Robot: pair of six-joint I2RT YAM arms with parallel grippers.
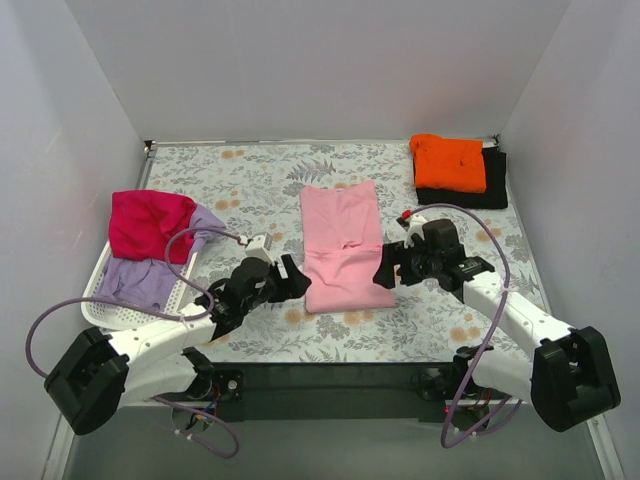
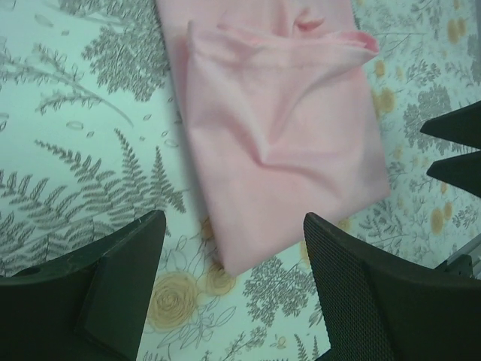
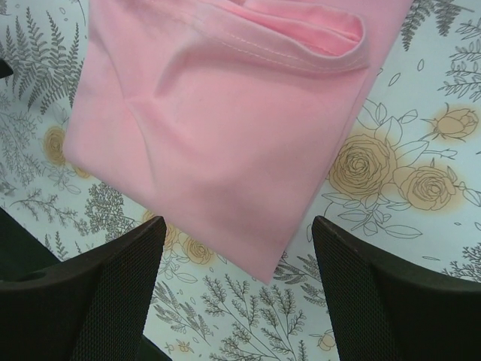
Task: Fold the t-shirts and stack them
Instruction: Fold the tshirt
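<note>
**Light pink t-shirt (image 1: 343, 245) folded at mid-frame, both grippers open beside it**

The light pink t-shirt lies flat on the floral table (image 1: 250, 180) as a narrow folded strip, at the centre of the top view. The left gripper (image 1: 290, 278) sits by its lower left corner and the right gripper (image 1: 385, 268) by its lower right edge. Both have their fingers spread wide and hold nothing. Each wrist view shows a near corner of the shirt ahead of the gap. An orange t-shirt (image 1: 449, 162) rests on a black t-shirt (image 1: 495, 185) at upper right. At left, a magenta-red t-shirt (image 1: 148, 222) and a lavender t-shirt (image 1: 140, 280) fill a white basket (image 1: 100, 305).
</note>
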